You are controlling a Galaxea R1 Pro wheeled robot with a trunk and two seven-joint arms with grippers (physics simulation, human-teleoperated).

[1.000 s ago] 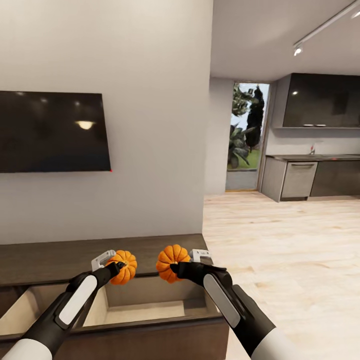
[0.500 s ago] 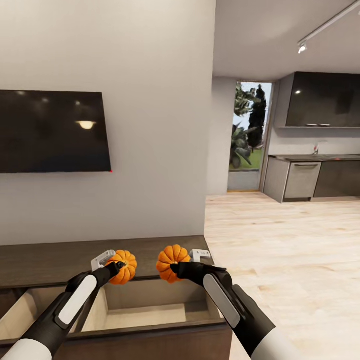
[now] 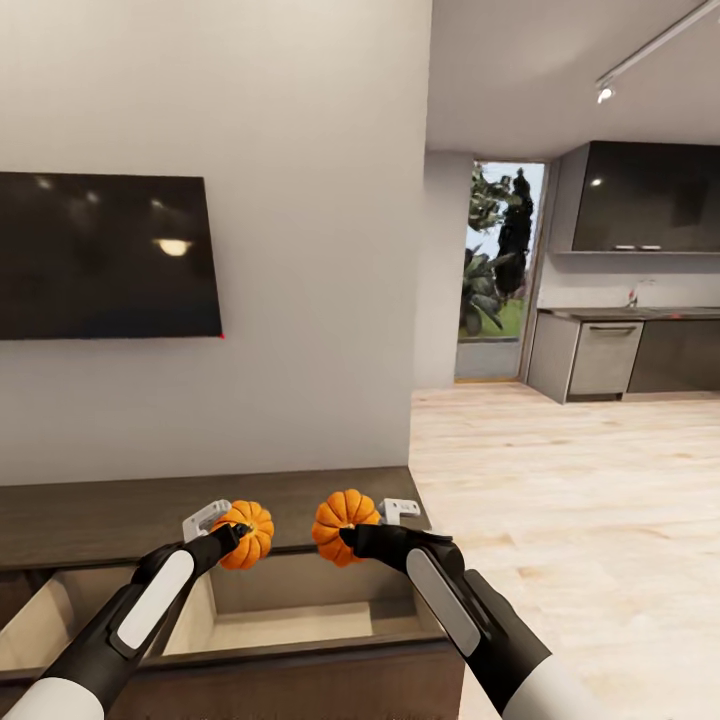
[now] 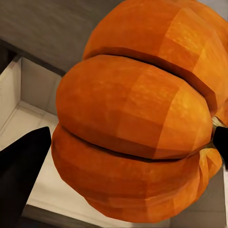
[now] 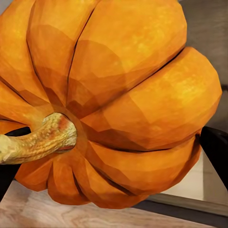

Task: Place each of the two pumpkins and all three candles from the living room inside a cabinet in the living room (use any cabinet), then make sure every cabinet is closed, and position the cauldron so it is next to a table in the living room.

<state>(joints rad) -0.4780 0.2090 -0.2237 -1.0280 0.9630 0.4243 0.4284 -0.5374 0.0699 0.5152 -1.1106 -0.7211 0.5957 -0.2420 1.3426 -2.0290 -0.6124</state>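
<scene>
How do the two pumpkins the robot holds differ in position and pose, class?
The left pumpkin hangs over the open drawer; the right pumpkin is nearer the cabinet's end. The right one shows its stem to the wrist camera; the left shows mostly ribbed side. Both are orange and gripped.

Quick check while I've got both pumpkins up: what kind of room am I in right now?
Most likely an open-plan living room. A flat TV hangs on the wall above a long low wooden cabinet with its drawer open, and pale wood flooring runs through to a kitchen at the back right.
</scene>
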